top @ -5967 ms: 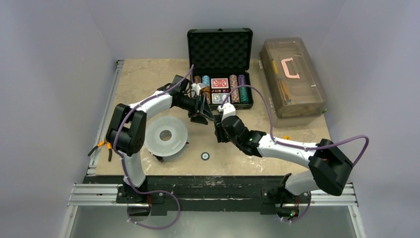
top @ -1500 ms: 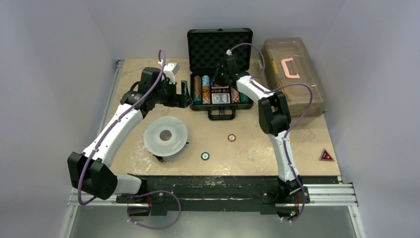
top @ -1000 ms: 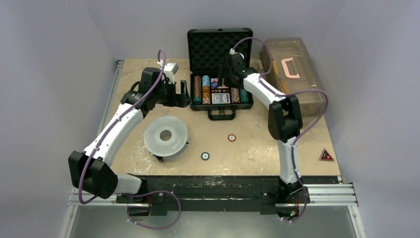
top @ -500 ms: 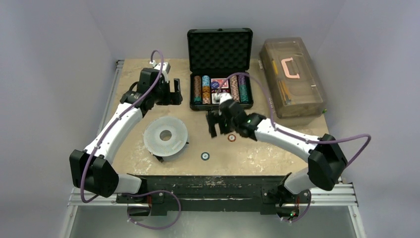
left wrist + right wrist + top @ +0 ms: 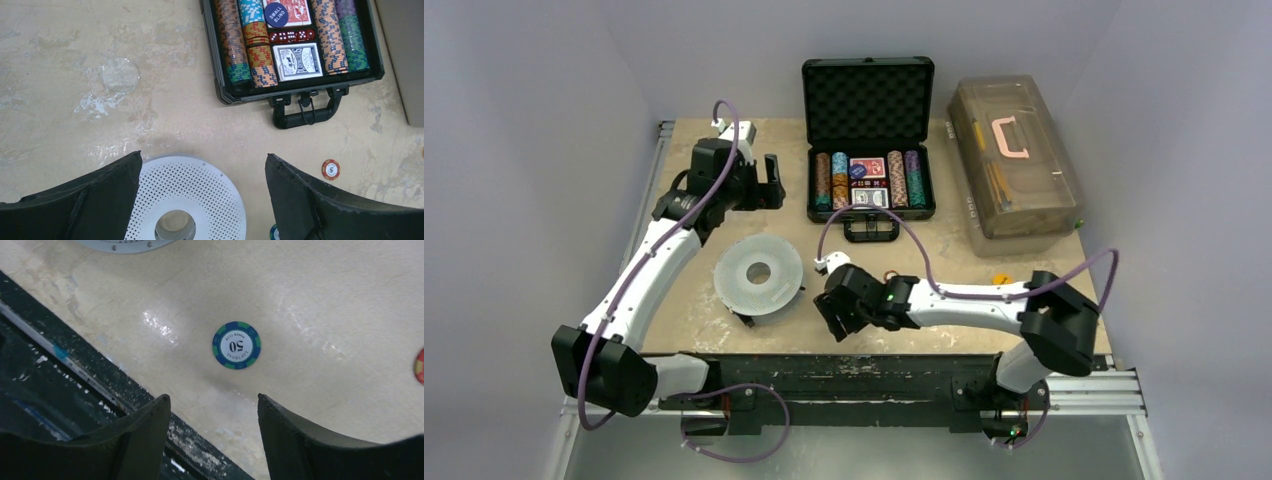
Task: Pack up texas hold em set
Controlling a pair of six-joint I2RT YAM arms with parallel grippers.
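The left gripper [image 5: 202, 200] hangs behind the perforated disc [image 5: 192, 187], fingers spread wide and empty. The right gripper [image 5: 214, 440] sits low near the front edge of the table [image 5: 984, 250], fingers parted, holding nothing; a blue-green chip [image 5: 236, 345] lies loose just beyond its tips. The tabletop is mottled beige and the walls are pale. The black case [image 5: 867, 100] stands open at the far edge, with chip rows and card decks inside. A red chip [image 5: 330, 169] lies in front of it.

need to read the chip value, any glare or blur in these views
Right wrist: blue chip sharp, its 50 readable, a glare streak on the table beside it; left wrist: case contents crisp, table shiny in patches; top view: even light, soft shadows.
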